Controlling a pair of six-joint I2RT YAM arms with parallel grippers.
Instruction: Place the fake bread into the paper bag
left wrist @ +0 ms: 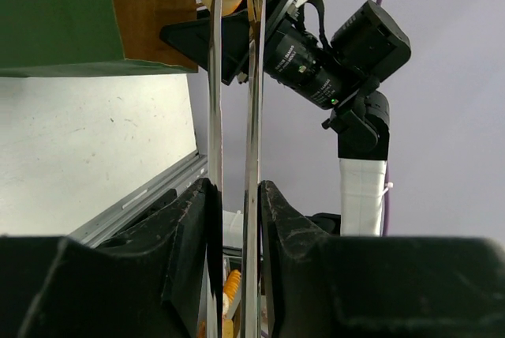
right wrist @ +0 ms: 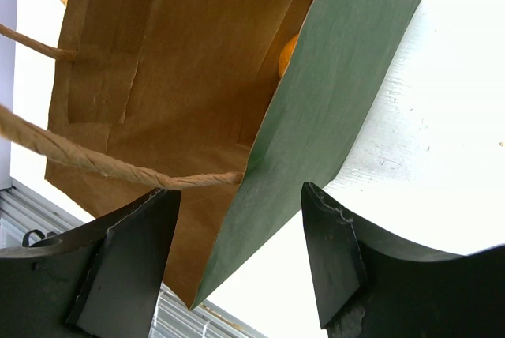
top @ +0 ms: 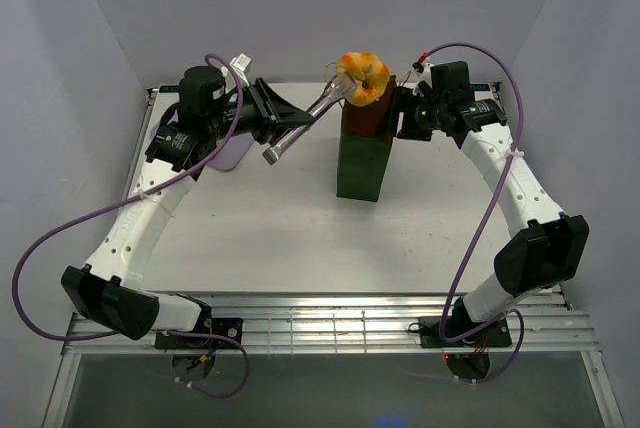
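Clenching tongs (top: 310, 118) with left end effector (left wrist: 235, 196); pinching fake bread (top: 362, 76) just above paper bag (top: 365, 163) mouth for clean drop. Straddling bag wall with right end effector (right wrist: 238, 219), jaws apart, probably steadying it.

I can read nothing for certain here. The only lettering I see is small white print on the black wrist housing of my right arm, seen from my left wrist, and it is too blurred to make out.
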